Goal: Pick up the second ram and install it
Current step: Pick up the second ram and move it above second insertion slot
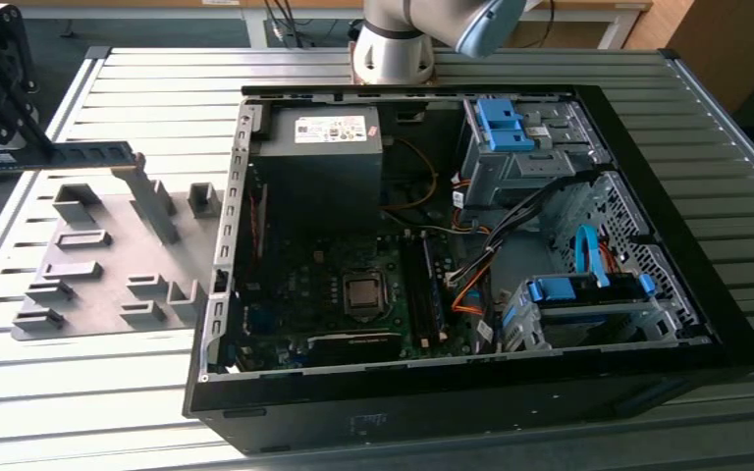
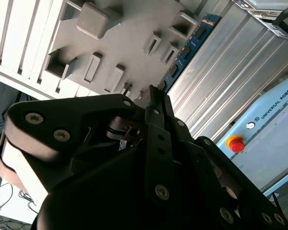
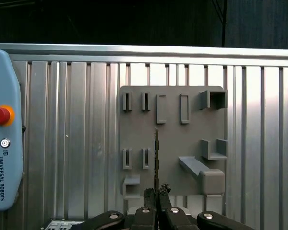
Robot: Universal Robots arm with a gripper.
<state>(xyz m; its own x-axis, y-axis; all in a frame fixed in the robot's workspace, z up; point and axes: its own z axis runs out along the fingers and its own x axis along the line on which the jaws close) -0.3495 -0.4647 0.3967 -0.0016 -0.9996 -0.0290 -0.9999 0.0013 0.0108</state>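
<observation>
My gripper (image 1: 30, 147) is at the exterior view's far left, shut on the second ram (image 1: 89, 155). This blue-green stick juts level toward the exterior view's right, above the far edge of the grey fixture plate (image 1: 109, 260). In the first wrist view the ram (image 3: 156, 153) shows edge-on, rising from between the fingertips (image 3: 157, 193) over the plate (image 3: 173, 143). The second wrist view shows its blue board with dark chips (image 2: 187, 48) running away from the gripper (image 2: 152, 98). The open computer case (image 1: 482, 388) lies at the exterior view's right, with memory slots (image 1: 423, 294) beside the processor socket.
Raised grey blocks (image 1: 154, 201) stand on the fixture plate under the ram. A teach pendant (image 3: 5, 143) with a red button lies on the slatted metal table (image 1: 154, 69). The arm's base (image 1: 397, 44) stands behind the case. Cables and blue drive cages (image 1: 573, 294) crowd the case's right half.
</observation>
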